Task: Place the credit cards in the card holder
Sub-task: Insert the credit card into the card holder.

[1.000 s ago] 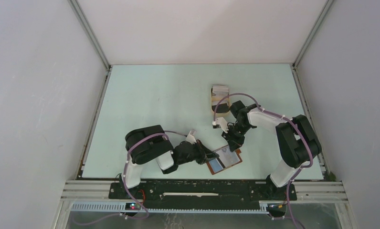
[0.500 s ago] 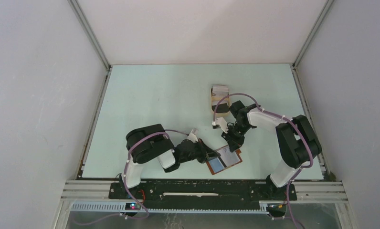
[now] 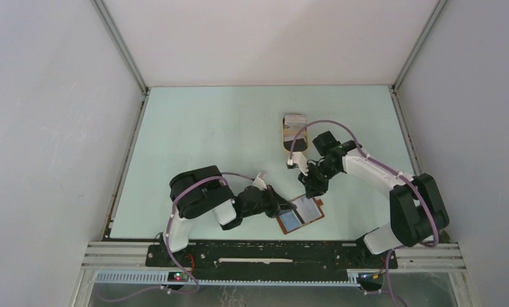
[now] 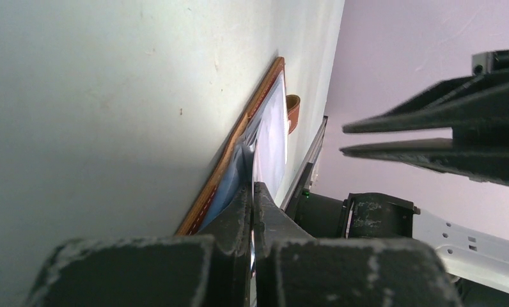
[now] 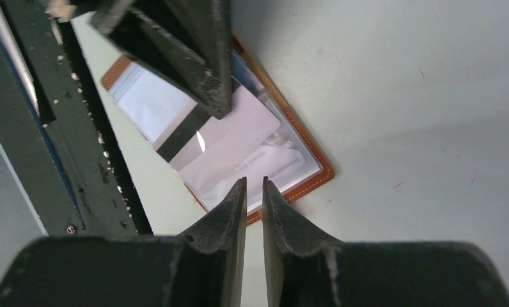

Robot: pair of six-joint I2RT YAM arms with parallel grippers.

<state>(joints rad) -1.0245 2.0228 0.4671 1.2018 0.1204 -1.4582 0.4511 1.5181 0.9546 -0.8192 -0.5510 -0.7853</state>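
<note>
Card holder [image 3: 301, 215] lies unfolded at near centre of the table [image 3: 207, 128], with a striped credit card [image 5: 229, 137] skewed across its clear pocket. Left gripper [image 4: 252, 190] is clamped on the pocket edge. Right gripper [image 5: 254, 184] is barely parted and empty, just above. Advise holding the pocket taut and nudging the card in squarely.

Light is even and diffuse; wrist views blur the near fingers [image 5: 229, 217], and glare apparently whitens the holder [image 4: 242, 130].

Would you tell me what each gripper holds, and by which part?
Left gripper pinches the reddish-brown leather card holder by its clear inner sleeve; right gripper holds nothing.
</note>
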